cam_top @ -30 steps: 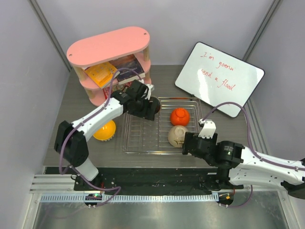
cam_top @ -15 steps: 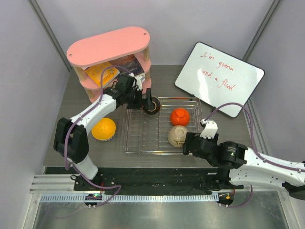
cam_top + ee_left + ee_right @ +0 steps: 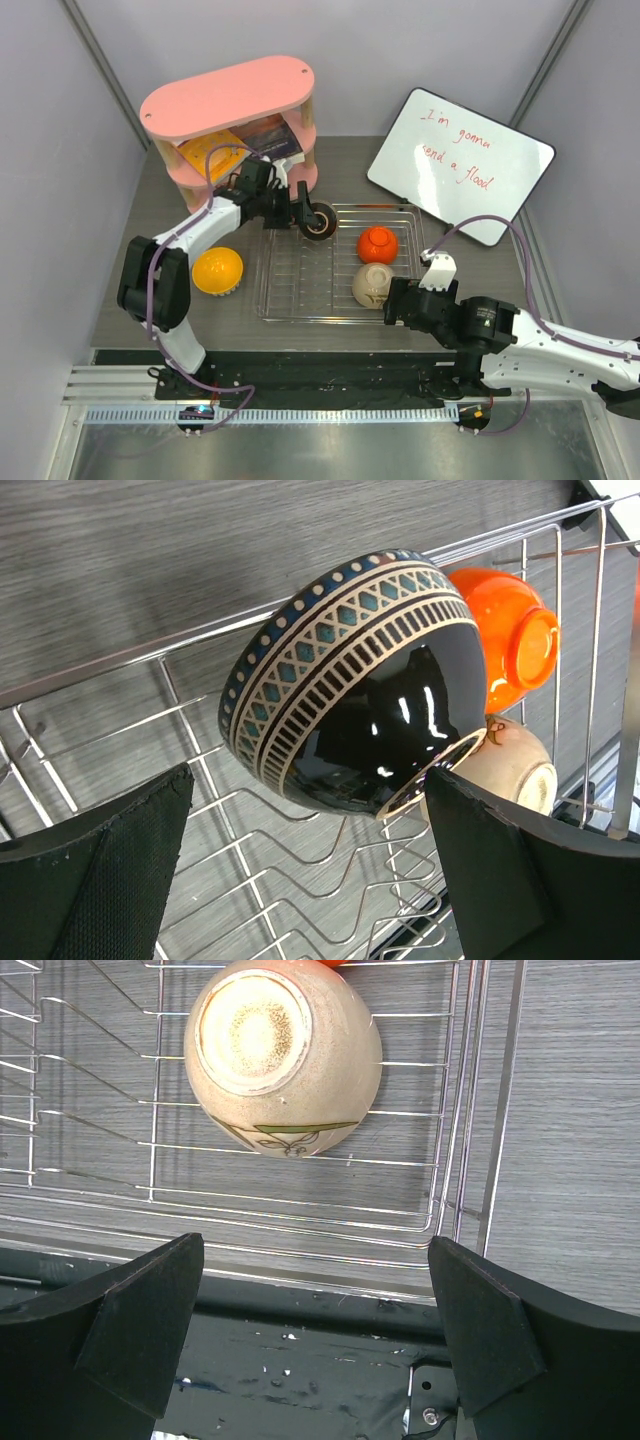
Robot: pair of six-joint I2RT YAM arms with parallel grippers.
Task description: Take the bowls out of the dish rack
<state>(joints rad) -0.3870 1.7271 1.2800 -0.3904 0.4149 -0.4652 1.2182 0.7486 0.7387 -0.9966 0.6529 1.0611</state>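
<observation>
Three bowls lie in the dish rack [image 3: 300, 290]: a black patterned bowl [image 3: 350, 680] tipped on its side against the rim at the far left corner, an orange bowl [image 3: 377, 243] upside down toward the far right, and a cream bowl [image 3: 283, 1055] upside down just in front of the orange one. A yellow bowl [image 3: 218, 270] sits upright on the table [image 3: 340, 170], left of the rack. The left gripper [image 3: 310, 780] has its jaws spread wide, one finger on each side of the black bowl, not closed on it. The right gripper [image 3: 315, 1260] hovers at the rack's near edge, jaws wide and empty, the cream bowl just ahead of it.
</observation>
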